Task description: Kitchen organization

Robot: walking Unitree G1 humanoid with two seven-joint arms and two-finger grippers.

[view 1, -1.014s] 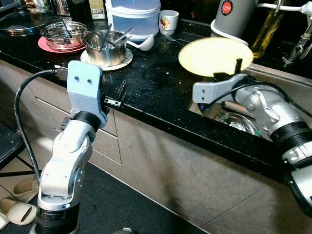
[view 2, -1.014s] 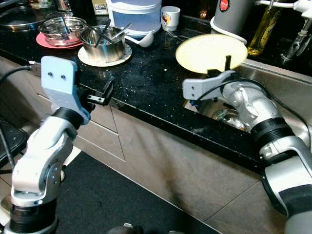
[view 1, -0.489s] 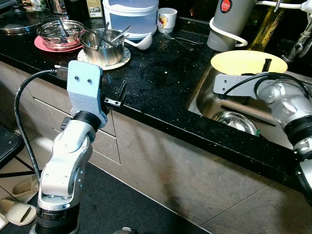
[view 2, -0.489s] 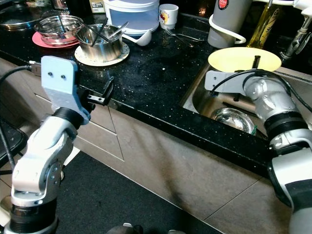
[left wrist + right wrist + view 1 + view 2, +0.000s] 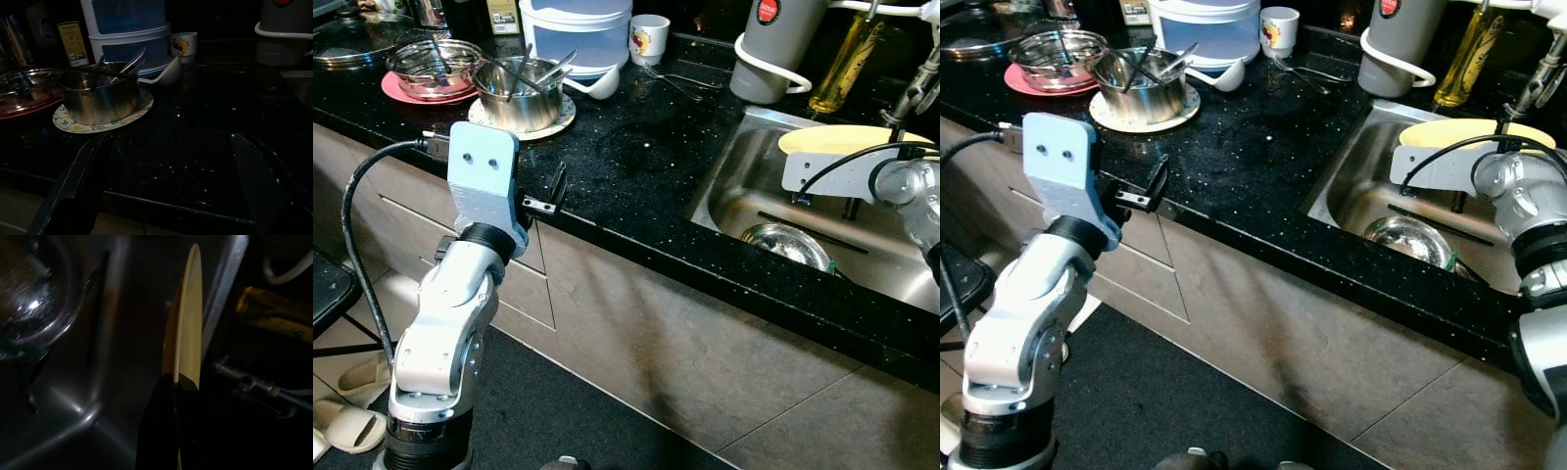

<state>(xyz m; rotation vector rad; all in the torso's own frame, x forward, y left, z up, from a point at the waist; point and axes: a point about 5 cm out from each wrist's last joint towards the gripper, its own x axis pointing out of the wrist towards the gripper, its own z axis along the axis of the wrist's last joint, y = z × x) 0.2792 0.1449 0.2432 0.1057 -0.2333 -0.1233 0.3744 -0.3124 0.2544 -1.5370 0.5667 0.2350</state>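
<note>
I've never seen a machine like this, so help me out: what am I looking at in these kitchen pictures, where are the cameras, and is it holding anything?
It is a humanoid robot at a black kitchen counter. Two pictures come from cameras in its head, looking down; two darker ones come from its wrists. The right gripper holds a yellow plate by its edge over the steel sink, where a glass bowl lies. The left gripper waits open at the counter's edge. Behind it, a steel pot of utensils sits on a flowered plate.
</note>
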